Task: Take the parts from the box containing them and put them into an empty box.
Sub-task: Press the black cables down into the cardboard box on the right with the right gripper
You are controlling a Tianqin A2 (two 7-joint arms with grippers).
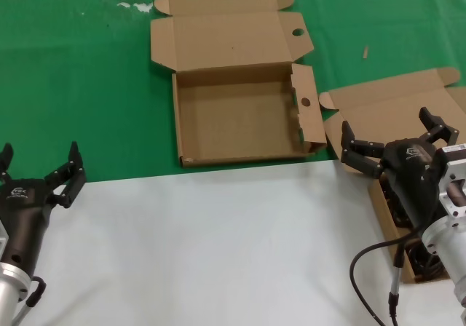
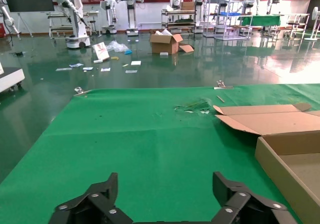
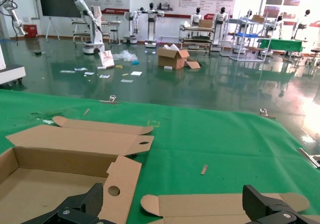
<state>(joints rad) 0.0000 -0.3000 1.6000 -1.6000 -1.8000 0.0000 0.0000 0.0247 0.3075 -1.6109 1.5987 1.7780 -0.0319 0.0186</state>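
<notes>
The empty box (image 1: pixel 240 115) lies open on the green cloth in the middle, with round holes in its lid flap and side flap (image 1: pixel 306 102); it also shows as the empty box (image 2: pixel 292 156) and the empty box (image 3: pixel 45 184). The box containing the parts (image 1: pixel 389 108) sits at the right with its lid (image 3: pixel 220 205) folded back. Black parts (image 1: pixel 425 265) show inside it, mostly hidden by my right arm. My right gripper (image 1: pixel 387 124) (image 3: pixel 172 194) hovers open over that box. At the near left, over the white surface's edge, my left gripper (image 1: pixel 40 151) (image 2: pixel 165 181) is open and holds nothing.
A white surface (image 1: pixel 218 246) covers the near half of the table, green cloth (image 1: pixel 73 71) the far half. White scraps (image 1: pixel 135 6) lie at the far left and a small sliver (image 1: pixel 365 51) at the far right. A black cable (image 1: pixel 364 268) loops beside my right arm.
</notes>
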